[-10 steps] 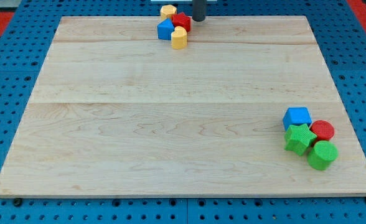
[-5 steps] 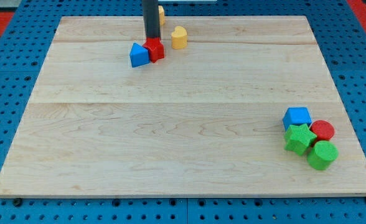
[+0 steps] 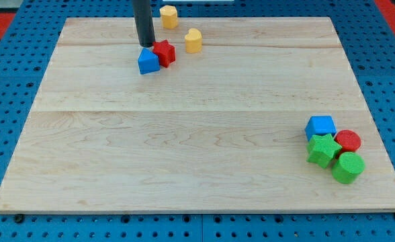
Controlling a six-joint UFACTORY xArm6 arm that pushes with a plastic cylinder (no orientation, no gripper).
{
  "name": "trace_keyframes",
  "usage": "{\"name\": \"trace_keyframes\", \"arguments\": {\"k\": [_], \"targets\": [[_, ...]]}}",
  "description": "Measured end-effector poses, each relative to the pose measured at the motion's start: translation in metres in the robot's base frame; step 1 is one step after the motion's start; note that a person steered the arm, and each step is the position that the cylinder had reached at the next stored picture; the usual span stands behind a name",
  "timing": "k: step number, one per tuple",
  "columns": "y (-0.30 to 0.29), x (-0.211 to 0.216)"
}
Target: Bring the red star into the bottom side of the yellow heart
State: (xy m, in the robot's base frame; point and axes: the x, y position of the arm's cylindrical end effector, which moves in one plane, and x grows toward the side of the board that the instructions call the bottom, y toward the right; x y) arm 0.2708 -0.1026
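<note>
Camera view: red star (image 3: 164, 52) sits near the top of the wooden surface (image 3: 184, 134), left of centre, touching a blue block (image 3: 148, 61) on its left side; the blue block's shape looks wedge-like but cannot be told for sure. Yellow heart (image 3: 193, 40) lies just to the star's right and slightly higher, apart from it, so the star is off the heart's lower left and not against its bottom side.

The dark rod comes down from the top edge, and my tip (image 3: 146, 46) stands just above the blue block and just left of the star's upper part, close to both; whether it touches either cannot be told. The arm carries no jaws, only this rod, so nothing is being grasped.

A second yellow block (image 3: 168, 16), roughly hexagonal, rests at the top edge of the surface, above the star and well clear of it.

Far off, at the lower right, four blocks huddle together: a blue cube (image 3: 320, 127) at the top, a red cylinder (image 3: 348, 141) to its right, a green star (image 3: 323, 150) below the cube, and a green cylinder (image 3: 348, 167) lowest.

The surface lies on a blue perforated base (image 3: 9, 101).
</note>
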Motion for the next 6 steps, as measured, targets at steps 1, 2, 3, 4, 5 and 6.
{"name": "trace_keyframes", "arguments": {"k": [1,2,3,4,5,6], "targets": [[-0.0001,0.0003],[0.0000,0.0016],[-0.0001,0.0016],[-0.0004,0.0016],[-0.0011,0.0016],[-0.0046,0.0016]]}}
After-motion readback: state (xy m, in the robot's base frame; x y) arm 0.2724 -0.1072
